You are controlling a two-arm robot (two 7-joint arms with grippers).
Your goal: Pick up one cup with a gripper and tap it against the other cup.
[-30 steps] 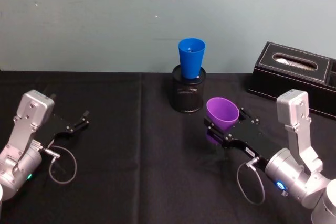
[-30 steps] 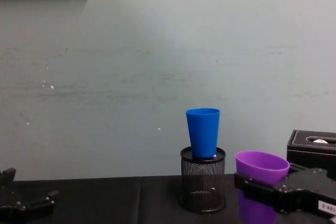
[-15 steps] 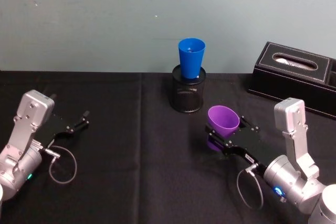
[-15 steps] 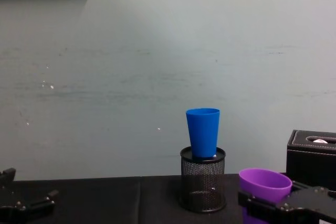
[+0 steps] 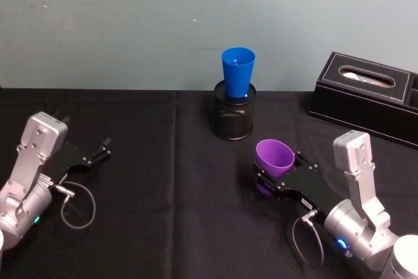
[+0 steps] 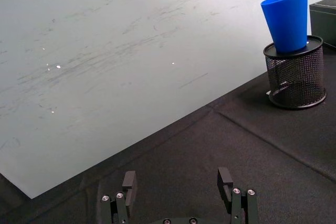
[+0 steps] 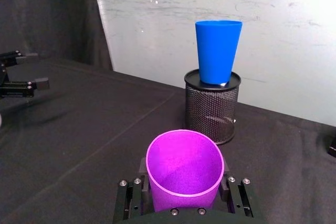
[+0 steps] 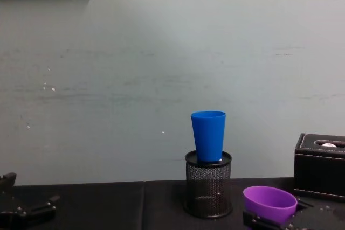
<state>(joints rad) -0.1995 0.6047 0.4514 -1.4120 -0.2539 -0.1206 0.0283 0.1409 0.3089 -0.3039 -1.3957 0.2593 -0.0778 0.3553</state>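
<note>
Since the blue cup is perched on the flat top of the black mesh pen holder and not down on the tabletop, the tap has to happen up high. That's the tricky bit. The purple cup sits low, in front of the holder and a bit to the robot's right, well apart from it, with its rim below the holder's rim in the chest view. So the good move is probably up first, then forward, meeting the blue cup's bare wall above the mesh. Going straight in at this height would likely bump the holder instead. A soft touch matters too, since the blue cup is only standing on there and looks easy to knock off or tip.

Pose-wise, the right hand is clamped on the purple cup, one finger on each side of its wall below the rim. The silver wrist comes in from the lower right, aiming forward and left toward the holder. The cup looks slightly tipped, and it's hard to say whether its base is clear of the tabletop.

The left hand is parked out on the left side, low over the tabletop, fingers apart and holding nothing.
</note>
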